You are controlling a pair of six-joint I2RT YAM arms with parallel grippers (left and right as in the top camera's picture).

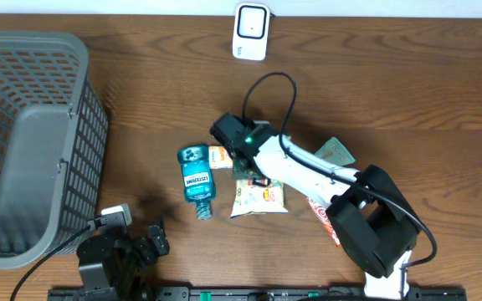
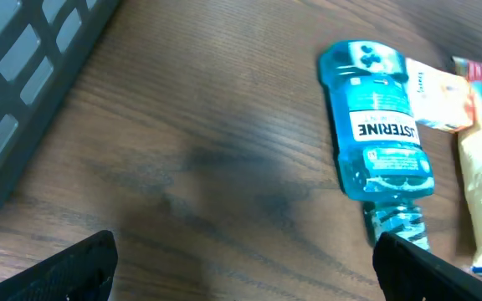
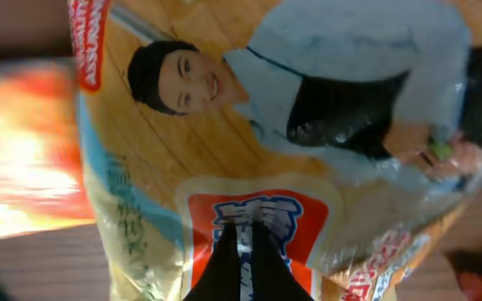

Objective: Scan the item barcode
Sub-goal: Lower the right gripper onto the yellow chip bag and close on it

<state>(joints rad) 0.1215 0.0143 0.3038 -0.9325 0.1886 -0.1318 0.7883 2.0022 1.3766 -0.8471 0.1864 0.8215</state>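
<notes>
**A:** Where do things stand, starting with the big pieces?

**B:** The table (image 1: 408, 75) fills the overhead view, and the grey basket (image 1: 90, 109) takes up its left side. The right arm (image 1: 308, 171) reaches from the lower right corner up to the middle of the frame. It is stretched long and low, with its wrist bent down over the cluster of goods there.

**A:** And the left one?

**B:** It is parked at the bottom left. The left gripper (image 2: 241, 259) hangs over bare wood with its fingers spread wide and nothing between them.

**A:** Which item is being scanned?

**B:** I'd say the snack packet (image 1: 262, 199), lying flat just below centre. In the right wrist view the right gripper (image 3: 243, 255) has its fingers pressed together at the bottom middle. They appear to pinch a fold of the packet's film.

**A:** So this is the pick-up step.

**B:** That is how I read it: grasp made, lift not yet done. Next the packet must rise clear of the mouthwash bottle (image 1: 196, 177) lying just to its left and the small orange box (image 1: 219, 156) above it. Then it has to travel to the white scanner (image 1: 250, 31) at the top centre, turned so the barcode faces it. I cannot see where the barcode is.
</notes>
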